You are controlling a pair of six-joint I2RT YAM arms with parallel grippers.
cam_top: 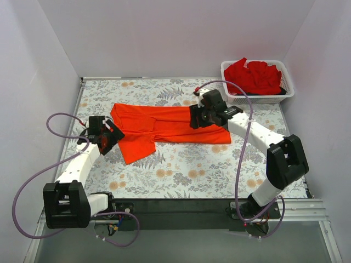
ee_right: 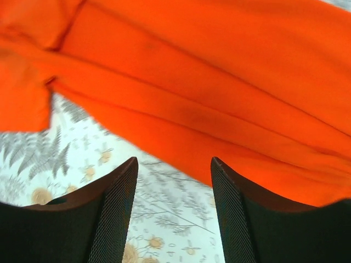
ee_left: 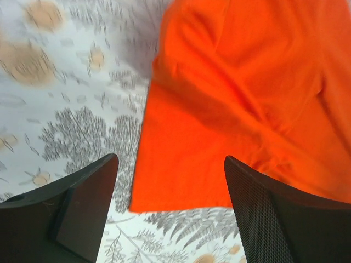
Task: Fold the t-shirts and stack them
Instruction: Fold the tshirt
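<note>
A bright orange-red t-shirt point(cam_top: 164, 123) lies partly folded into a long band across the middle of the floral table, one sleeve point(cam_top: 136, 147) sticking out toward the near left. My left gripper point(cam_top: 112, 132) hovers at the shirt's left end, open. In the left wrist view the gripper point(ee_left: 171, 183) has the shirt's corner point(ee_left: 219, 137) lying flat below and between its fingers, not gripped. My right gripper point(cam_top: 196, 118) sits over the shirt's right part, open. In the right wrist view this gripper point(ee_right: 173, 181) has the shirt's folded edge point(ee_right: 219, 131) just ahead of its fingertips.
A white mesh basket point(cam_top: 258, 99) stands at the back right corner, holding deeper red t-shirts point(cam_top: 253, 76) in a crumpled heap. White walls close in the table on the left, back and right. Purple cables loop beside both arms.
</note>
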